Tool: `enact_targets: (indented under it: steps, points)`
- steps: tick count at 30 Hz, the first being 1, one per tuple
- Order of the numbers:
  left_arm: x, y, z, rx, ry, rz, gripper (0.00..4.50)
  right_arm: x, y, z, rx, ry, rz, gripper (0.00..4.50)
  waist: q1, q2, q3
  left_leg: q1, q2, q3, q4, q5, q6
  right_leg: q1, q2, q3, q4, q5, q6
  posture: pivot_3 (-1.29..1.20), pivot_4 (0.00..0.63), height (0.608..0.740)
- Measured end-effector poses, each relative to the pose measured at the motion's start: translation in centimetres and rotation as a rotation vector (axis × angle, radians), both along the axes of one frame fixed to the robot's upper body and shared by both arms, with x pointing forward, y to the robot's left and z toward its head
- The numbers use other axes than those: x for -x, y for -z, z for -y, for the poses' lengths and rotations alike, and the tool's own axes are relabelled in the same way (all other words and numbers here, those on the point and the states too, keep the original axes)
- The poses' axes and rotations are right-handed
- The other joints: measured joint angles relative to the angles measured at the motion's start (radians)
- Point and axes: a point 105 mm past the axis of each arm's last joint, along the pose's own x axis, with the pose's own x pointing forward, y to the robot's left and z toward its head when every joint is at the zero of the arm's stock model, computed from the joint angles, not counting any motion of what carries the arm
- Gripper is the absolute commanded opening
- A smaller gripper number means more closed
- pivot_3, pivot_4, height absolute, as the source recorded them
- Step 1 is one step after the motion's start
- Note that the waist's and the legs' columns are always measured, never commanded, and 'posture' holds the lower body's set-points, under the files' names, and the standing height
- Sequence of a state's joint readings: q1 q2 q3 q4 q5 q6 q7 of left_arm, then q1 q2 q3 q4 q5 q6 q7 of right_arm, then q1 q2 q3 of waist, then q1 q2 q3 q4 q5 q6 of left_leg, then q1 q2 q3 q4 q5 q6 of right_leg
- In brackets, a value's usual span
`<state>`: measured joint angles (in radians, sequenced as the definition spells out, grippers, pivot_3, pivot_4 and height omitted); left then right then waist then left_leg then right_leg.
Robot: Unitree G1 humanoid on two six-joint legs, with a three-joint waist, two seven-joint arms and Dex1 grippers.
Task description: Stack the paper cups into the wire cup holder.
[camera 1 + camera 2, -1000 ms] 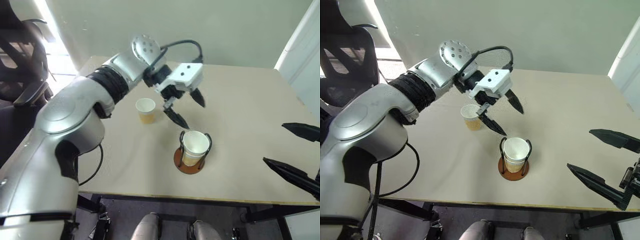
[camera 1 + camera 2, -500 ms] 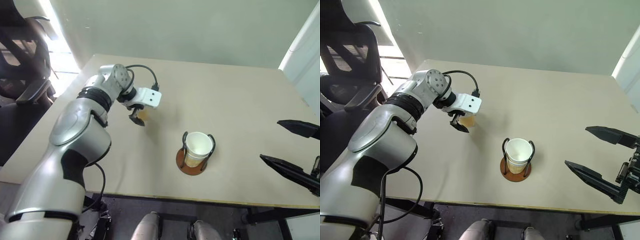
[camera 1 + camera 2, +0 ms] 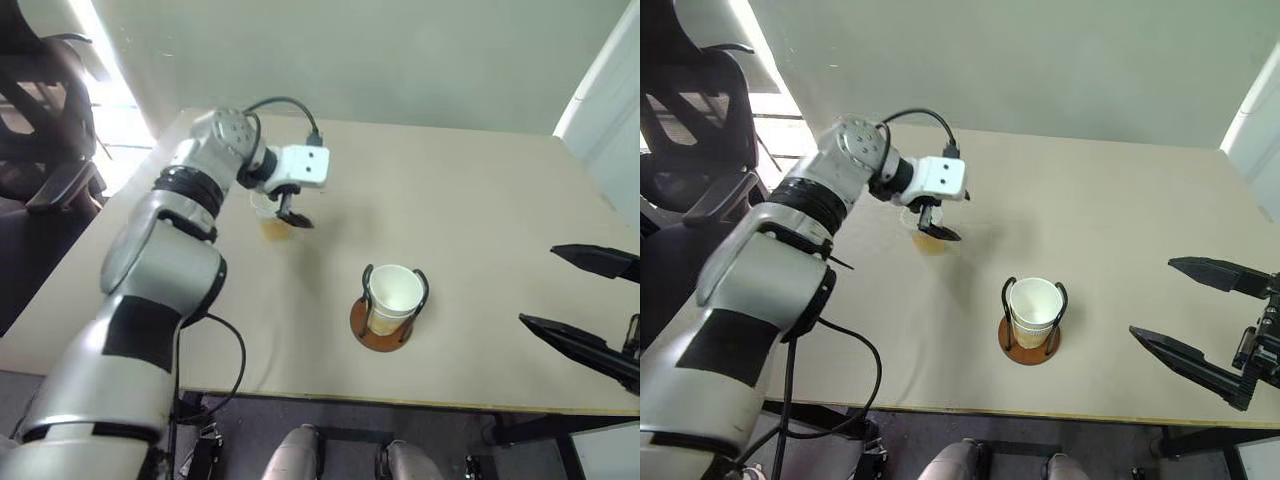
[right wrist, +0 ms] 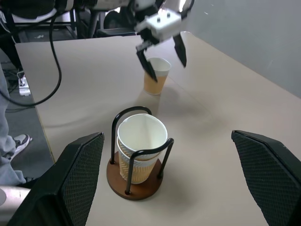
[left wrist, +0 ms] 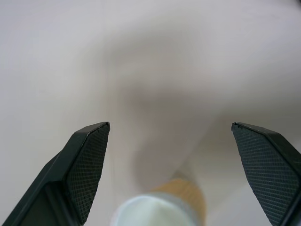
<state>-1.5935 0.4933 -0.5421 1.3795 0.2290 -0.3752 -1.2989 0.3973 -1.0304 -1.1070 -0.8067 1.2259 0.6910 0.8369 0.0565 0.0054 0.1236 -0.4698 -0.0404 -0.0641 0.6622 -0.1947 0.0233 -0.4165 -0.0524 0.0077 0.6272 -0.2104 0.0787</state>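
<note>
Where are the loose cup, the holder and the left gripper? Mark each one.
Loose cup (image 4: pixel 155 79), right wrist view, tan outer wall.
Holder (image 4: pixel 134 186), right wrist view, brown disc base.
Left gripper (image 4: pixel 165 61), right wrist view, midway between its fingertips.

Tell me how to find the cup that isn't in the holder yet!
Look at the big beige table. Near its middle stands the wire cup holder with stacked cups inside. The loose paper cup stands alone toward the table's far left, between the open fingers of the left end effector, with no wire loops around it.

An office or lab: black mesh office chair (image 3: pixel 695 110), plain beige table (image 3: pixel 1110 230), bare wall (image 3: pixel 1040 60).
</note>
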Motion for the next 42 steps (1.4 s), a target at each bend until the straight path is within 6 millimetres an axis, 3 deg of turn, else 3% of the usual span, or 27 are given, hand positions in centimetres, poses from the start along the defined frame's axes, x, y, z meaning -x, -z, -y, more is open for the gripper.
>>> enact_targets:
  steps: [10, 15, 31, 35, 42]
  points:
    - [0.0, 0.0, -5.8, -0.139, -0.167, -0.017, 4.45, -0.3, 0.2, 0.1, 0.0, -0.021, -0.018, 4.5, -0.001, 0.001, 0.0, -0.001, 0.0, 0.001, 0.001, -0.001, 0.002, -0.001, -0.002, 0.001, 0.001, 0.004, -0.009, 0.0, 0.15, 0.74]
    - [-0.3, 0.6, -5.9, -0.184, -0.182, -0.002, 4.45, -0.5, -0.1, 0.1, 0.006, -0.031, -0.012, 4.5, 0.0, 0.001, 0.0, 0.0, -0.001, 0.005, 0.0, -0.001, 0.003, -0.001, -0.002, 0.003, 0.001, 0.005, -0.009, 0.0, 0.15, 0.74]
    - [-0.7, 6.7, -7.1, -0.326, -0.218, -0.037, 4.45, -0.4, 0.0, 0.0, 0.025, -0.04, -0.044, 4.5, -0.008, 0.001, -0.001, 0.005, 0.0, 0.023, 0.002, 0.001, 0.019, -0.003, -0.003, 0.023, 0.0, 0.009, -0.007, 0.0, 0.15, 0.74]
    - [-0.6, 8.5, -7.0, -0.349, -0.211, -0.052, 3.57, -0.4, -0.1, -0.1, 0.026, -0.04, -0.043, 4.5, -0.008, 0.001, 0.0, 0.007, -0.001, 0.024, 0.002, 0.0, 0.021, -0.003, -0.002, 0.022, 0.001, 0.011, -0.007, 0.0, 0.15, 0.74]
    - [-1.0, 8.8, -6.3, -0.357, -0.189, -0.004, 1.15, -0.3, 0.0, -0.1, 0.025, -0.044, -0.049, 4.5, -0.008, 0.001, 0.0, 0.008, 0.0, 0.023, 0.001, -0.001, 0.023, -0.002, -0.002, 0.023, 0.001, 0.013, -0.009, 0.0, 0.15, 0.74]
